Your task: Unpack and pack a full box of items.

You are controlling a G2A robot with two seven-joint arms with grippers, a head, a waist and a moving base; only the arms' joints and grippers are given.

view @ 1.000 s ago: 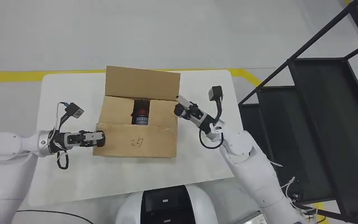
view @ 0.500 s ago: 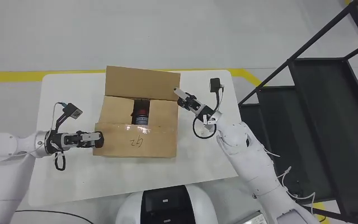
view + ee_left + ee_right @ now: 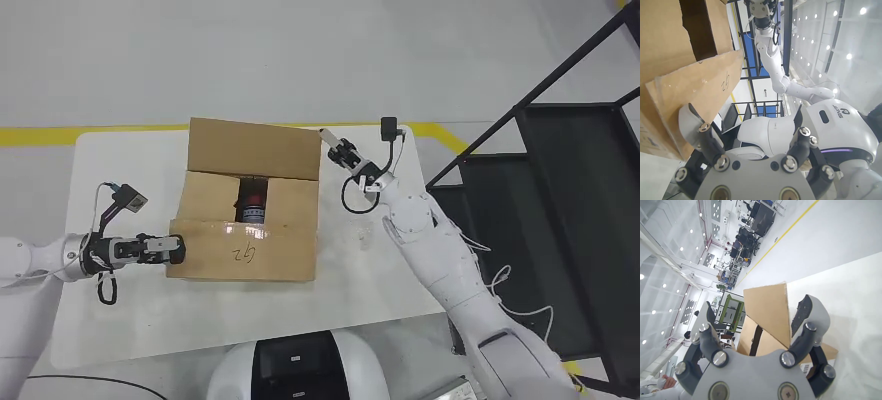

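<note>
A brown cardboard box (image 3: 270,255) stands mid-table with its flaps partly raised. Through the gap between them shows a dark item with a red band (image 3: 252,208). My left gripper (image 3: 176,244) is at the box's front left corner. In the left wrist view it (image 3: 744,117) is open, one fingertip (image 3: 690,121) against the front flap (image 3: 696,83). My right gripper (image 3: 329,139) is at the right corner of the raised back flap (image 3: 255,148). It (image 3: 755,309) is open, with that flap's (image 3: 766,309) edge between its jaws, close to one pad (image 3: 800,311).
The white table (image 3: 130,160) has bare room left of the box and along the front. A black metal shelf rack stands just off the table's right side. A yellow floor line (image 3: 60,133) runs behind the table.
My right gripper has moved from the box's right side back to the rear flap's right corner. The left gripper has barely shifted and the box has stayed put.
</note>
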